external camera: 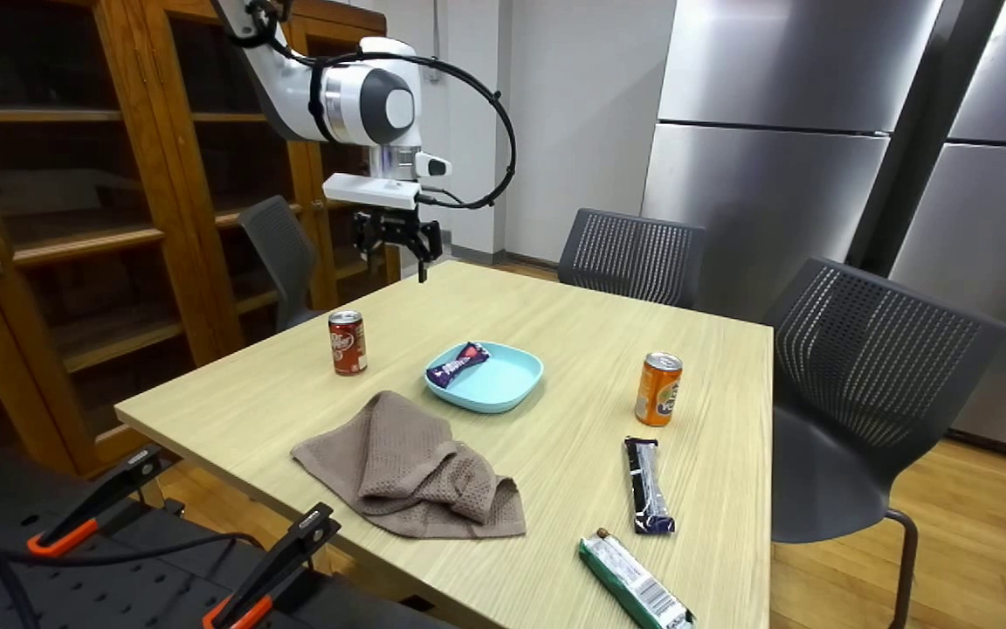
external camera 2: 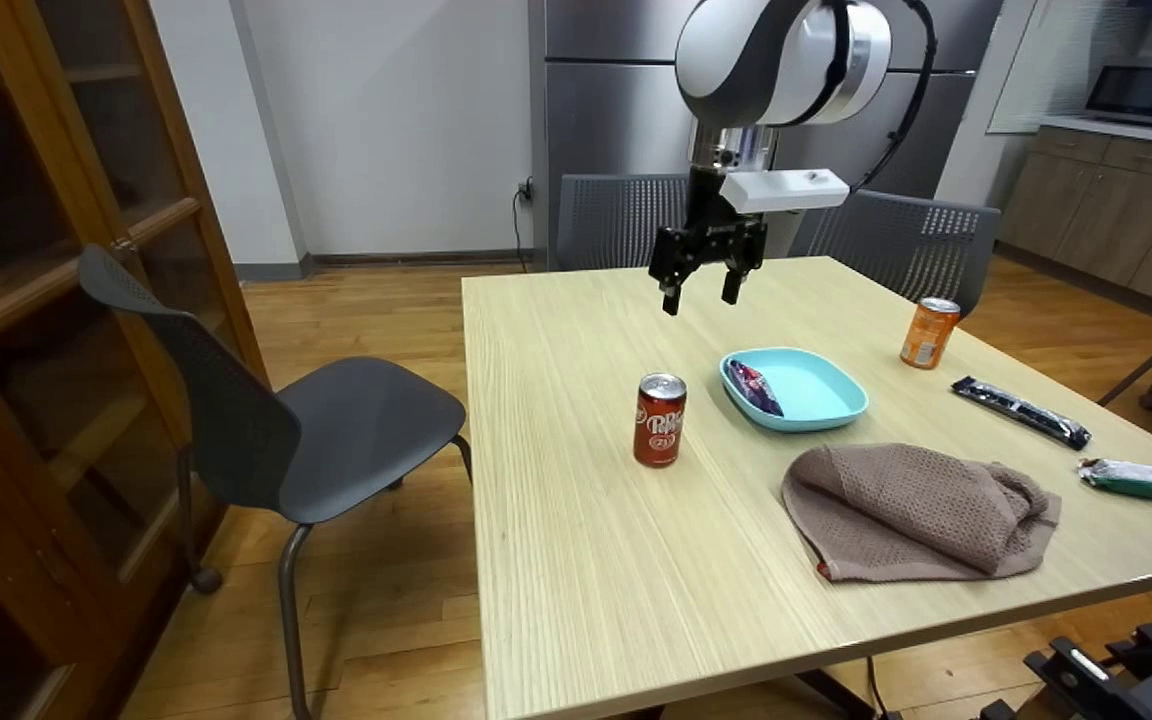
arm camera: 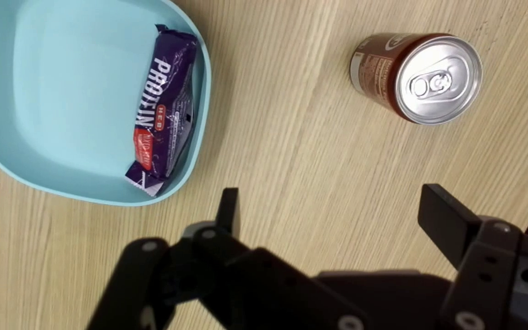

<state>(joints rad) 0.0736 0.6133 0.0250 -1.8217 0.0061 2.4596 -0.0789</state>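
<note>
table [external camera: 590, 349], pale-grained, amid dark chairs [external camera: 874, 376], silvery refrigerators [external camera: 774, 192] beyond

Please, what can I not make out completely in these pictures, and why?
Plate: wrist view, cut off by the top edge.
Tool: wrist view, base cut off by the bottom edge.
Green bar: both exterior views, one end cut off by an edge.
Dark bar: both exterior views, lettering too small.
Table under the towel: both exterior views, towel covers it.

Lt. blue dish [arm camera: 76, 91]; purp. bar [arm camera: 167, 103], wht. lettering [arm camera: 152, 93]; blk. hand [arm camera: 329, 195].
</note>
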